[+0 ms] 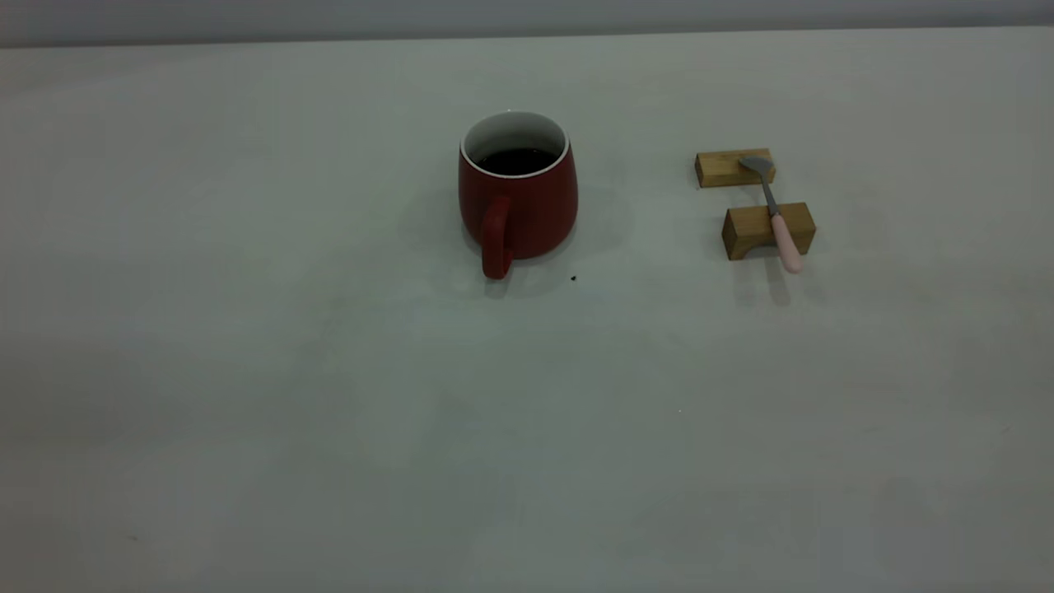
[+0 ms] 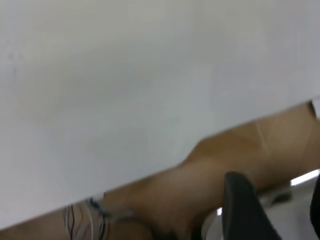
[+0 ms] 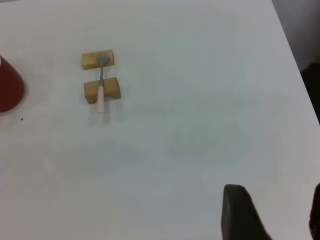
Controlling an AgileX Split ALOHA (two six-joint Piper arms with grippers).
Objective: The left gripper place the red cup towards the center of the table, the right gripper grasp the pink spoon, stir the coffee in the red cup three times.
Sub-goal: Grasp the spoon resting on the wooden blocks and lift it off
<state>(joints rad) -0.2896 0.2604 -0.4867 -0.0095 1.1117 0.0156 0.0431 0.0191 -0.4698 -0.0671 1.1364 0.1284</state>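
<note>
The red cup (image 1: 519,202) stands upright near the middle of the table (image 1: 329,395), its handle toward the front, with dark coffee (image 1: 516,160) inside. To its right the pink spoon (image 1: 776,216) lies across two wooden blocks, bowl on the far block and pink handle overhanging the near one. Neither gripper appears in the exterior view. The right gripper (image 3: 275,205) hovers open and empty over bare table, well away from the spoon (image 3: 101,90) and the cup (image 3: 9,85). The left gripper (image 2: 277,200) is open and empty by the table's edge.
The far wooden block (image 1: 725,167) and the near wooden block (image 1: 753,229) hold the spoon off the surface. A small dark speck (image 1: 573,278) lies just right of the cup's handle. The left wrist view shows brown floor (image 2: 235,150) and cables (image 2: 85,220) past the table edge.
</note>
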